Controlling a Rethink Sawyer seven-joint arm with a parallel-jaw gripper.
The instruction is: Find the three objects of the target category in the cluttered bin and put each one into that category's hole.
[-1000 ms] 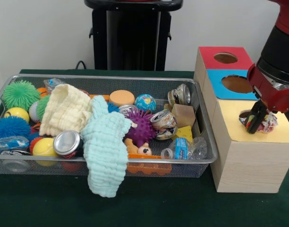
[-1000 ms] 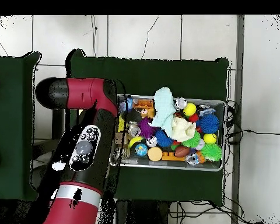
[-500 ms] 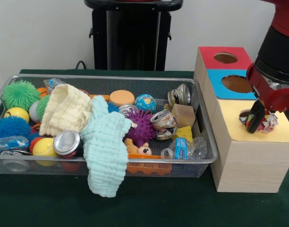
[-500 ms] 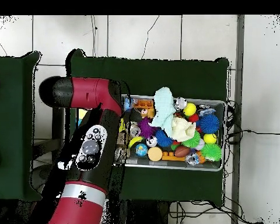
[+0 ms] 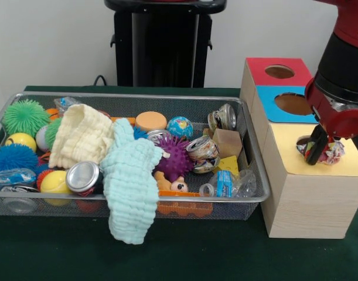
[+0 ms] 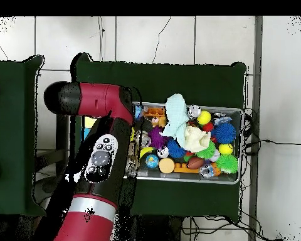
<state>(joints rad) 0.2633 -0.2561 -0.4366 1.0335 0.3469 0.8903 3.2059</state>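
A dark green counter (image 5: 184,257) carries a wire mesh bin (image 5: 237,202) and, just beside the bin's right end, a wooden sorting box (image 5: 304,199). The box has three stepped sections, each with a round hole on top — a red section (image 5: 258,67) at the back, a blue section (image 5: 269,96) in the middle, and a yellow section (image 5: 343,167) nearest the counter's front edge.

The red and black robot arm (image 5: 343,76) comes down over the yellow section. Its gripper (image 5: 318,153) is clamped on a crumpled wrapper ball (image 5: 332,152), white with red and blue print, which sits at the rim of the yellow section's hole, touching the yellow top. In the overhead view the arm (image 6: 96,169) covers the box, and the gripper cannot be seen there.

The bin (image 6: 231,179) is crowded. A pale mint cloth (image 5: 130,181) drapes over its front wall and hangs down toward the counter. A cream cloth (image 5: 79,136) lies bunched beside it, toward the left end. At the left end are a green spiky ball (image 5: 25,116) and a blue spiky ball (image 5: 13,158); a purple spiky ball (image 5: 176,158) sits near the middle.

Smaller items include a silver can (image 5: 83,177) at the front wall, a crushed can (image 5: 202,151), another crushed can (image 5: 222,118) at the back right corner — and a small globe ball (image 5: 180,126) beside an orange disc (image 5: 150,121).
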